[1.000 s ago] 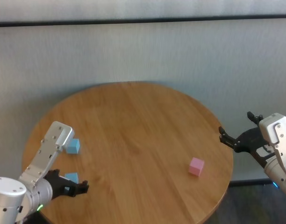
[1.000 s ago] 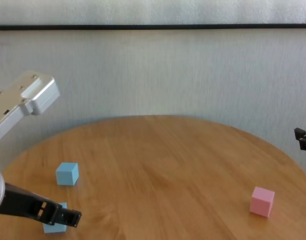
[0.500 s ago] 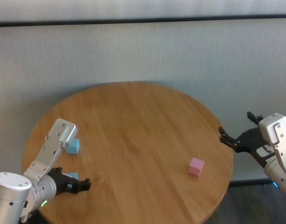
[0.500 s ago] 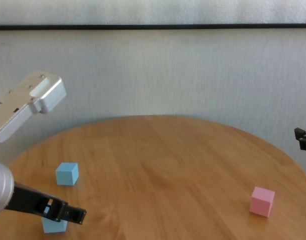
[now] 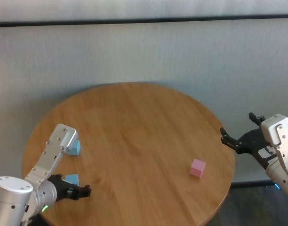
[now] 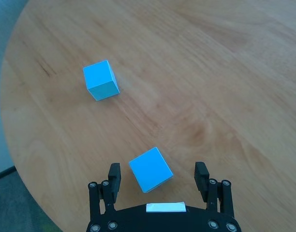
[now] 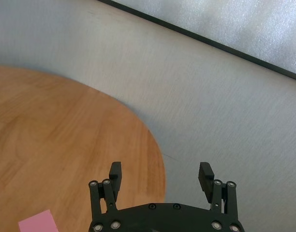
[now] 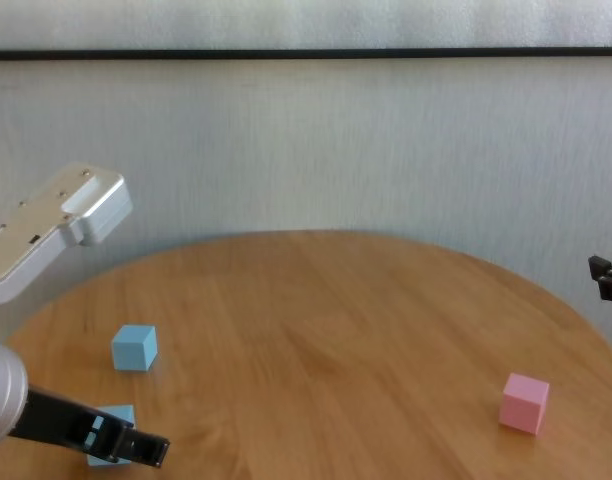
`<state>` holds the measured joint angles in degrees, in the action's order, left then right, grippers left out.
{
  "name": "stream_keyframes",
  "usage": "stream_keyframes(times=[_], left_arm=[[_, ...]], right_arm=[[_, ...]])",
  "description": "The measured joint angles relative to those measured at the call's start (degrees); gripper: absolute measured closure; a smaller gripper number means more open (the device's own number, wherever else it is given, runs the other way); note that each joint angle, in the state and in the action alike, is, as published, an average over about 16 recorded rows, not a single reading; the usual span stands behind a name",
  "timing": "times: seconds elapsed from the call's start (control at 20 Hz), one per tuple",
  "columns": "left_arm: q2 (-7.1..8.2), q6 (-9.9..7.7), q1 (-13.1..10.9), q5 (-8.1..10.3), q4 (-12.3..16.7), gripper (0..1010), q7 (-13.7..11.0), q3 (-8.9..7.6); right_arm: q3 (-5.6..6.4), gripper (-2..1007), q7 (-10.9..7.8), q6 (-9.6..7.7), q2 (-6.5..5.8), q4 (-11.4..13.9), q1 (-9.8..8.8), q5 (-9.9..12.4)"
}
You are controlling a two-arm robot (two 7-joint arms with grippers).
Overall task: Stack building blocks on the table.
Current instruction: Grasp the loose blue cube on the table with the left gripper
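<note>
Head view shows your left gripper [image 5: 80, 190], released, straddling the near blue cube [image 5: 72, 179] by the table [image 5: 134, 127] rim at lower left; your right gripper [image 5: 238, 140], also released, hangs off the right edge.

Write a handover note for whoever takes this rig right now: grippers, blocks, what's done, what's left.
Left gripper: jaws open, hovering low over the near blue block, which sits between them, not gripped.
Right gripper: jaws open, empty, parked off the table's right edge.
Far blue block: on the table, just beyond the near one, apart from it.
Pink block: alone on the right side.
Done: nothing stacked; all three blocks lie singly on the table.
Left: grip the near blue block, set it on another, then add the third.
</note>
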<state>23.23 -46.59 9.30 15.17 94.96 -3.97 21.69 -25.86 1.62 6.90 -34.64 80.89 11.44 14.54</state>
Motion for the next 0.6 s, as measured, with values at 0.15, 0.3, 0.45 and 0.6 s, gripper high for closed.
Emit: stream_keyframes(times=[0.15,0.3,0.45,0.6], left_arm=[[-0.27,-0.09,0.0,-0.35,-0.4,11,-0.2,-0.11],[-0.56,-0.11,0.1,-0.68,-0.8,11,-0.4,-0.21],[-0.84,-0.06,0.3,-1.02,-1.2,11,-0.6,-0.3],[-1.11,0.01,0.4,-1.37,-1.5,11,-0.9,-0.37]], right_arm=[[0.0,1,0.0,0.0,0.0,0.0,0.0,0.0],[0.0,0,0.0,0.0,0.0,0.0,0.0,0.0],[0.0,0,0.0,0.0,0.0,0.0,0.0,0.0],[0.0,0,0.0,0.0,0.0,0.0,0.0,0.0]])
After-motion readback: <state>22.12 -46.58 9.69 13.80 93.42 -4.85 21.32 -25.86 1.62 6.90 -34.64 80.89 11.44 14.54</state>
